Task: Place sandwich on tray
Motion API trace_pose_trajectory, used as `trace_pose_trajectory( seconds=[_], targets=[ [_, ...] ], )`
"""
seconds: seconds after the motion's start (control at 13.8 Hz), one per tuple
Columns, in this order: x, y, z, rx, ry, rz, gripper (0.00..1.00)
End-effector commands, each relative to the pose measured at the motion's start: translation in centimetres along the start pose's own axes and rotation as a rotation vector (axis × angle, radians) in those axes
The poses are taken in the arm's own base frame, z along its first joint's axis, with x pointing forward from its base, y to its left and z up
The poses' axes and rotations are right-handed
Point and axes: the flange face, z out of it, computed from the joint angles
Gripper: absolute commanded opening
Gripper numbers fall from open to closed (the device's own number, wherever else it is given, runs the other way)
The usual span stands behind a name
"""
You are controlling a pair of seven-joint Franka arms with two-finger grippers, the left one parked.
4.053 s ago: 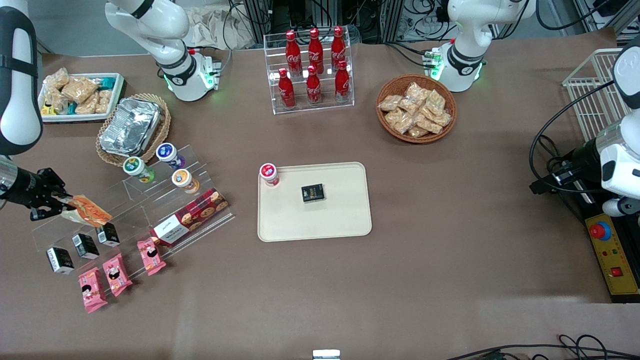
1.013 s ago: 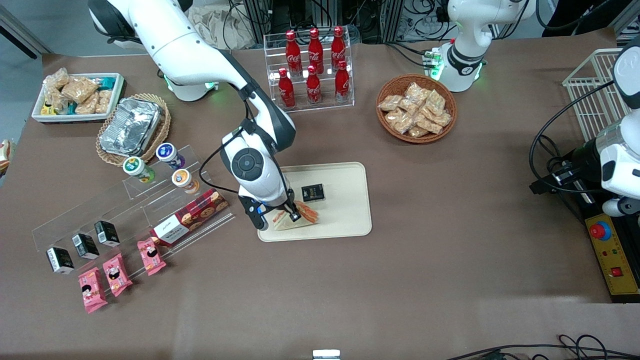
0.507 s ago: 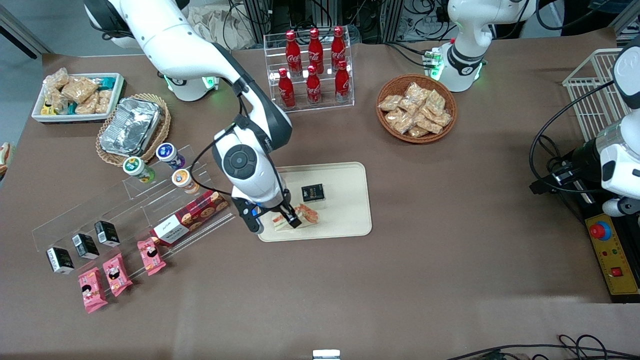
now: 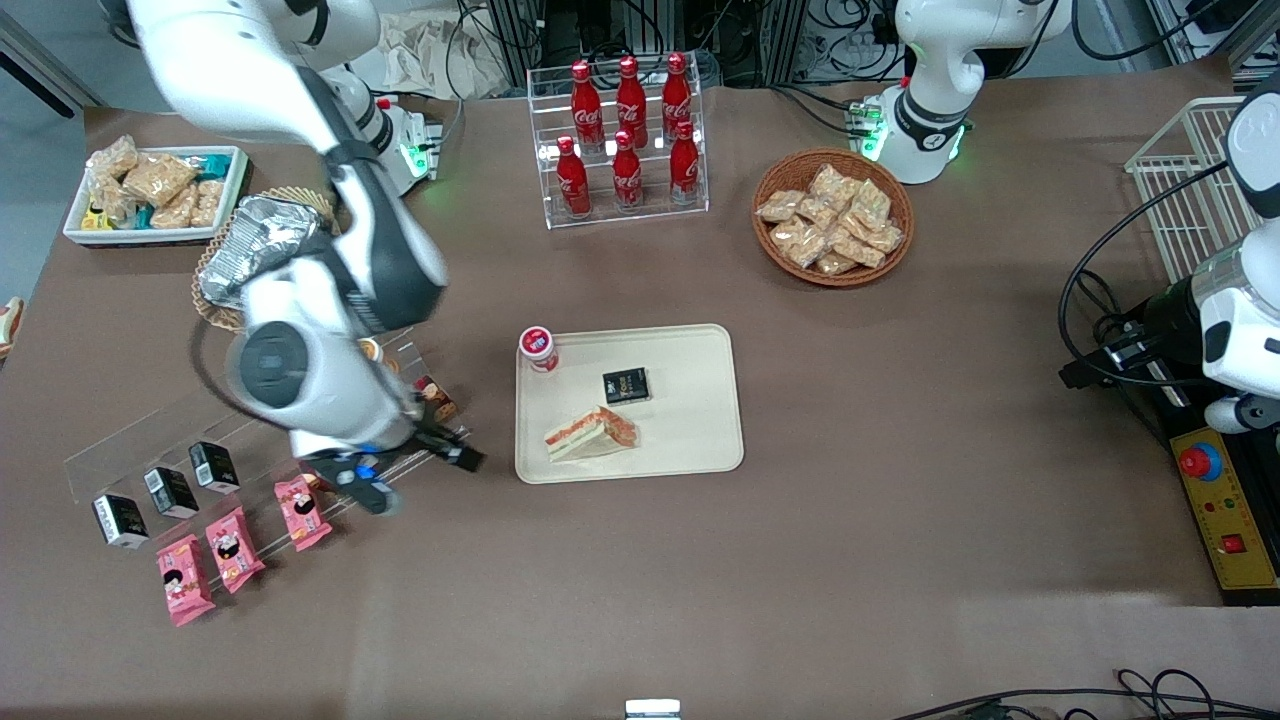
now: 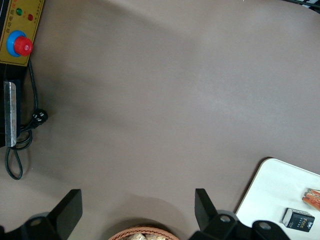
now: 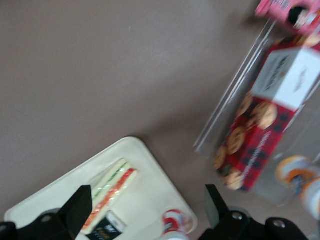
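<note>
Brown table (image 4: 900, 450) under tray (image 4: 700, 440)

The brown table (image 5: 150, 100) is filling most of the view. A tray (image 5: 265, 195) corner is showing, carrying a black box (image 5: 298, 218) and a sliver of the sandwich (image 5: 312, 197). A control box (image 5: 17, 30) with a red button (image 5: 22, 46) is sitting at the table's edge, and a basket (image 5: 145, 233) rim is peeking in.

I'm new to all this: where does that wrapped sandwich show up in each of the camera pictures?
Front view: the clear-wrapped triangular sandwich lies on the cream rectangular tray, nearer the camera than the small black box.
Right wrist view: sandwich on the tray, beside that box.
Left wrist view: only an orange edge, by the box.
The end effector is open, off the tray.
</note>
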Motion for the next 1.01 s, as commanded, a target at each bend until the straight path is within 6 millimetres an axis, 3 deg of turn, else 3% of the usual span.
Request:
trace_pose_trajectory(
  seconds=[0.0, 0.14, 0.29, 0.72, 0.94],
  targets=[
    [2.3, 5.4, -4.3, -0.04, -0.001, -0.183, 1.0],
    [4.9, 10.1, -7.1, -0.068, 0.004, -0.319, 1.0],
    [6.5, 13.2, -10.2, -0.078, 0.019, -0.361, 1.0],
    [7.0, 19.8, -17.2, -0.064, 0.049, -0.501, 1.0],
    [6.7, 21.2, -18.8, -0.071, 0.065, -0.512, 1.0]
  ],
)
